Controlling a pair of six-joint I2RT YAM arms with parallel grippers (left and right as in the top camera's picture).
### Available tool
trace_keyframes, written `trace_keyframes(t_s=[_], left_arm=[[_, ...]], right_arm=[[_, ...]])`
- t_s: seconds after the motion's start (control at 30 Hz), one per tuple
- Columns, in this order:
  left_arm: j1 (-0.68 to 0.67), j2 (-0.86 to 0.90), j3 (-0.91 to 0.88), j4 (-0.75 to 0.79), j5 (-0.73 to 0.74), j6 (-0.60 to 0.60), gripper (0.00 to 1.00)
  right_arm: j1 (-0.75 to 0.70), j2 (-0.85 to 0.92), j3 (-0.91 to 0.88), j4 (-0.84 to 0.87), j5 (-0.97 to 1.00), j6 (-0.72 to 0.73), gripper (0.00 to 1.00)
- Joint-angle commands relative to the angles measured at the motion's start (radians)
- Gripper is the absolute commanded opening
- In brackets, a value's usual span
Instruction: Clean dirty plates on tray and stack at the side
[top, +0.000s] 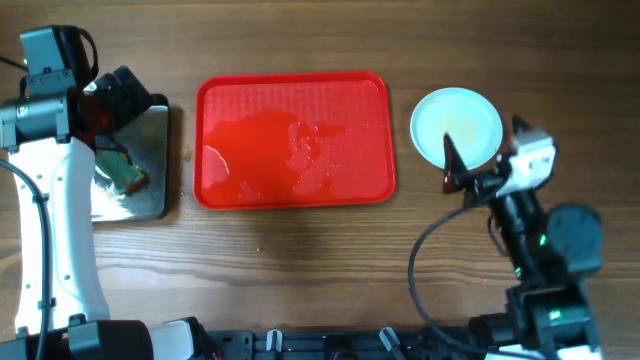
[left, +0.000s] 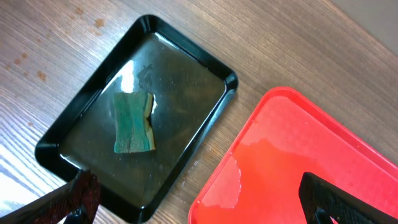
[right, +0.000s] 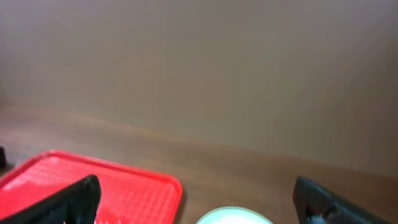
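Observation:
The red tray (top: 290, 125) lies mid-table with only a film of water on it, and it also shows in the left wrist view (left: 311, 155) and the right wrist view (right: 137, 186). To its right, on the wood, sit the pale plates (top: 457, 127). From above they read as one round disc, so I cannot tell how many are stacked. Only the plates' far rim (right: 235, 216) shows in the right wrist view. My right gripper (top: 483, 150) hovers open over their near right edge, its fingers (right: 81, 199) wide apart. My left gripper (top: 135, 100) is open and empty above the black tray.
A small black tray (left: 99, 106) with a shiny wet bottom stands left of the red tray and holds a green sponge (left: 132, 122). A narrow strip of wood separates the two trays. Small orange-brown spots mark the table left of the black tray.

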Motion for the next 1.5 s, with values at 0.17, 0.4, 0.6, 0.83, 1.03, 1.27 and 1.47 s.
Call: trace_keyframes(t_s=[0.17,0.4,0.6,0.83,1.03,1.27,1.47], left_arm=[[-0.003,0.002,0.002,0.002,0.0,-0.002,1.0],[-0.003,0.002,0.002,0.002,0.001,-0.002,1.0],[-0.003,0.002,0.002,0.002,0.001,-0.002,1.0],[-0.003,0.002,0.002,0.002,0.0,-0.002,1.0],[-0.003,0.002,0.002,0.002,0.0,-0.002,1.0],[-0.083,-0.075,-0.006,0.001,0.0,-0.002,1.0],[-0.183,-0.195,-0.037,-0.006,-0.08,0.063,1.0]], right_arm=[[-0.031,-0.411,-0.45,0.154,-0.014,0.175,1.0],[-0.031,-0.497,-0.499,0.016,-0.023,0.277,1.0],[-0.031,-0.506,-0.499,-0.006,-0.018,0.314,1.0],[-0.031,-0.5,-0.499,-0.005,-0.018,0.314,1.0],[-0.031,-0.5,-0.499,-0.005,-0.018,0.315,1.0],[-0.031,-0.5,-0.499,-0.005,-0.018,0.314,1.0],[-0.031,-0.5,-0.499,-0.005,-0.018,0.314,1.0]])
